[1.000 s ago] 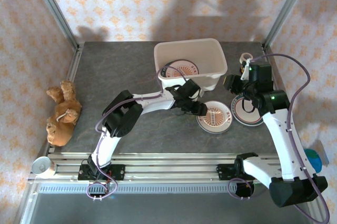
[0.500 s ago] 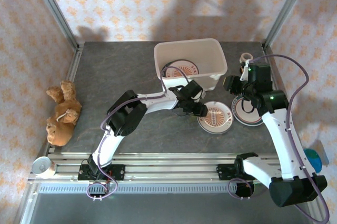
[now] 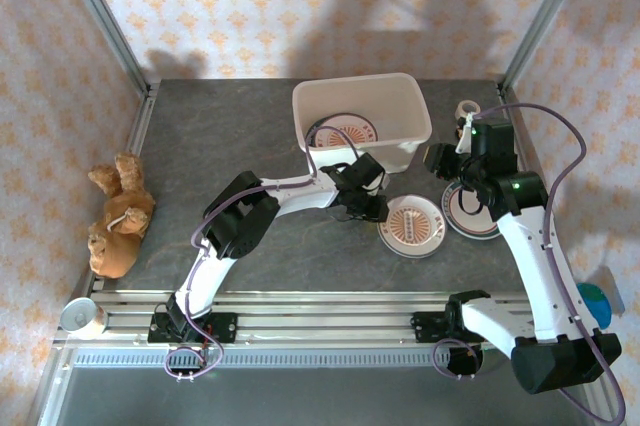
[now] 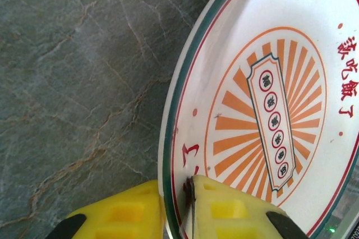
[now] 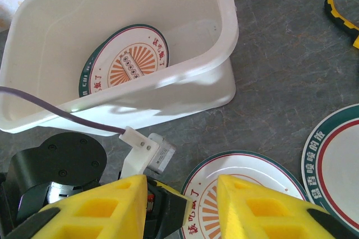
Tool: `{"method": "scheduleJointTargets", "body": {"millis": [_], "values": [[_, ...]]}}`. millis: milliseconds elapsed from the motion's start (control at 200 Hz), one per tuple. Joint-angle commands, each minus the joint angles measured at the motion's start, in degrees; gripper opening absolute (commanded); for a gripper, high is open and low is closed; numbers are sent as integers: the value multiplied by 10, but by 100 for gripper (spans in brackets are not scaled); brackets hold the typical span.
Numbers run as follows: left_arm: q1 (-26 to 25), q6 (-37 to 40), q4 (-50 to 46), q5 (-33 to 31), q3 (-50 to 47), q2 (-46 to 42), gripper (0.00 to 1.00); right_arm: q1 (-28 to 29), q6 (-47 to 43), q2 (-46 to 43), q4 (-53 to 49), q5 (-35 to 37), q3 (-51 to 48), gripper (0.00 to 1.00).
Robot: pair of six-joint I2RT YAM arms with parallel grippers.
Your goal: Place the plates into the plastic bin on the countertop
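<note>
L jaws: clenched on the rim of a plate point(image 4: 269, 99) at its near-left edge. One yellow pad point(image 4: 224, 211) sits on the printed face, the other outside the rim. Plate has an orange sunburst centre and a teal rim. From overhead it sits on the surface point(image 3: 220, 136) just in front of the bin point(image 3: 360, 86), w/ a gap between them. Can't tell whether the pinched edge is off the surface; poss. slightly tilted.

R jaws: released, nothing between the yellow pads point(image 5: 95, 208). They hang above the surface near the bin's right end, over the pinched plate and L wrist.

Bin: upright, far-centre of the surface. Second plate point(image 5: 126, 59) is inside, in the left half, same sunburst print.

Third plate point(image 5: 339, 163): teal rim, white centre w/ lettering. Flat on the surface just right of the pinched one, partly under the R arm.

Misc: stuffed bear point(image 3: 118, 216) at the left edge. Tape roll point(image 3: 467, 109) at far right, yellow-handled tool point(image 5: 342, 17) near it.
</note>
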Motion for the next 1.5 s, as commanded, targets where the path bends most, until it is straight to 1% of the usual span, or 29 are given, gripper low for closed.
{"method": "scheduleJointTargets", "body": {"millis": [0, 180, 485, 711, 801, 826, 911, 1036, 1111, 1186, 1496], "values": [[6, -2, -24, -11, -17, -16, 15, -4, -10, -8, 14, -4, -6, 37], [7, 0, -25, -29, -48, -60, 7, -5, -15, -7, 22, -9, -6, 37], [8, 4, -39, -41, -74, -119, 1, -6, -18, 6, 33, -25, -8, 36], [9, 9, -49, -48, -95, -172, 0, -6, -18, 19, 44, -44, -13, 36], [8, 9, -62, -60, -95, -203, 0, -7, -13, 35, 55, -76, -15, 37], [8, 27, -66, -63, -95, -209, 0, -7, -11, 41, 57, -87, -16, 37], [8, 39, -80, -74, -95, -226, 0, -7, -7, 59, 63, -108, -15, 37], [8, 53, -101, -77, -83, -244, 0, -7, -5, 71, 69, -124, -15, 39], [9, 59, -112, -75, -67, -248, 0, -7, -9, 76, 71, -150, -14, 42], [9, 64, -124, -72, -50, -250, 0, -7, -7, 82, 73, -168, -14, 43], [28, 52, -146, -47, 8, -279, 0, -21, -15, 75, 50, -188, 6, 50]]}}
